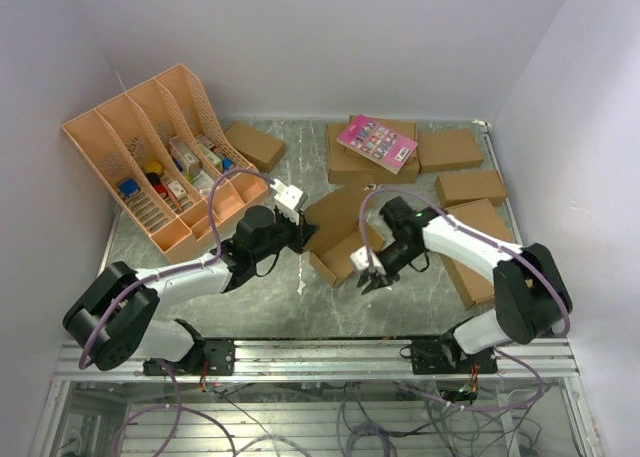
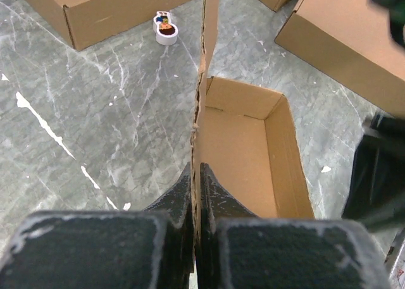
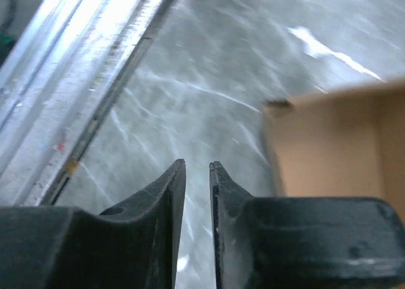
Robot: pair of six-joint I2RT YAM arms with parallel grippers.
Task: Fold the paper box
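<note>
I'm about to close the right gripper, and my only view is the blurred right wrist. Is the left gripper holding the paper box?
Observer: Yes. The left gripper is shut on an upright side panel of the paper box.
Operator: Where is my right gripper relative to the box?
Observer: From above, the right gripper hangs at the box's near right end, holding nothing.
Operator: Is the box closed on top?
Observer: No, it is an open, empty tray.

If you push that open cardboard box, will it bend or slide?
Probably light: the paper box is thin, empty cardboard. It would likely slide on the smooth table. Its thin upright flap, pinched by the left end effector, may bend easily.
</note>
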